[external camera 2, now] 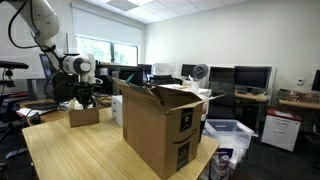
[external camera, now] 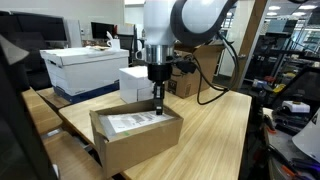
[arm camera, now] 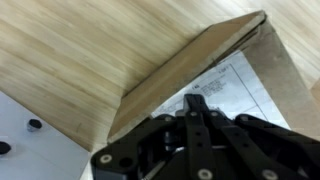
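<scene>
A small open cardboard box (external camera: 135, 140) sits on the wooden table (external camera: 215, 140), with a printed paper sheet (external camera: 130, 122) lying flat inside. My gripper (external camera: 158, 104) points straight down over the box's far side, its tips just inside the opening. In the wrist view the gripper (arm camera: 195, 100) is shut, both fingers pressed together with nothing between them, hovering over the paper sheet (arm camera: 238, 85) near the box wall (arm camera: 190, 62). In an exterior view the same small box (external camera 2: 84, 117) shows below the gripper (external camera 2: 85, 101).
A white carton (external camera: 140, 84) and a brown box (external camera: 185, 82) stand behind the small box. A white lidded storage box (external camera: 85, 68) is at the back. A tall open cardboard box (external camera 2: 160, 125) occupies the table's other end. Desks with monitors line the room.
</scene>
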Robot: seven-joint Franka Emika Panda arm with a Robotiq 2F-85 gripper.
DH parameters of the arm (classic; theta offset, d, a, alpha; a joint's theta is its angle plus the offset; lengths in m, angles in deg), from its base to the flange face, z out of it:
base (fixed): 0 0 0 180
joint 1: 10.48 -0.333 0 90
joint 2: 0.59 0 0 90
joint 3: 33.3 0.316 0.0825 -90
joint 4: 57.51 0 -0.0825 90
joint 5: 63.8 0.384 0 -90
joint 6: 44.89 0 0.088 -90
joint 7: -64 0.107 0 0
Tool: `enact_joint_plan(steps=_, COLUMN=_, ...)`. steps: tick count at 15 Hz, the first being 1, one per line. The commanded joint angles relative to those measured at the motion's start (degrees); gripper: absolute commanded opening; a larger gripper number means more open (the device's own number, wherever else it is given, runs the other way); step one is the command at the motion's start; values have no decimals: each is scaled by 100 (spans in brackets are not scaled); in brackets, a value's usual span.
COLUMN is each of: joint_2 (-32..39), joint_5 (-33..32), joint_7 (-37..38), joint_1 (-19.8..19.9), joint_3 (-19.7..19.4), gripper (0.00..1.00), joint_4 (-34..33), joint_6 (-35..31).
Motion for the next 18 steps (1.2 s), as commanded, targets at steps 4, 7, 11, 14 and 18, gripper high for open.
enact_joint_plan(steps=4, joint_2=222, joint_5=-1292, joint_7=0, joint_1=104, joint_3=-286, gripper=2, joint_4=87, joint_6=476)
enact_joint_plan(steps=7, joint_2=265, joint_5=-1700, joint_7=112, joint_1=161, joint_3=-460, gripper=3, joint_4=125, joint_6=491)
enact_joint_plan(steps=11, joint_2=258, joint_5=-1960, joint_7=234, joint_1=246, joint_3=-643, gripper=2, joint_4=156, joint_6=495)
enact_joint_plan(steps=14, joint_2=134, joint_5=-1774, joint_7=-69, joint_1=440, joint_3=-589, gripper=3, joint_4=155, joint_6=739)
enact_joint_plan(steps=18, joint_2=32, joint_5=-784, joint_7=-242, joint_1=704, joint_3=-267, gripper=2, joint_4=-7, joint_6=1325)
